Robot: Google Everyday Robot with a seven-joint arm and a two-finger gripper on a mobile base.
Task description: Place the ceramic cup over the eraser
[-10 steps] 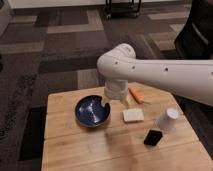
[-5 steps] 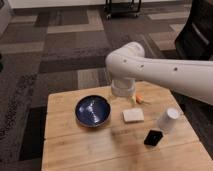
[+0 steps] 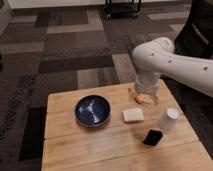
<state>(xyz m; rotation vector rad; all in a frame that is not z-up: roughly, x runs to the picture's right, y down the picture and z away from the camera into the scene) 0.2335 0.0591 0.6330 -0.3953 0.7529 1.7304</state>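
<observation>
Nearest us, a small black block (image 3: 153,137) is sitting on the wooden table (image 3: 90,145). Just at its two o'clock, the ceramic cup (image 3: 168,119) is standing, nothing gripping it. The eraser (image 3: 133,115) is lying at the cup's nine o'clock, the dark blue bowl (image 3: 93,110) beyond it. Farther back, the gripper (image 3: 146,96) is hovering over an orange item (image 3: 139,99).

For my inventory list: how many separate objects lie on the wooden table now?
5: dark blue bowl left, white eraser centre, ceramic cup right, black object front, orange item rear. End effector above it may hide more.
</observation>
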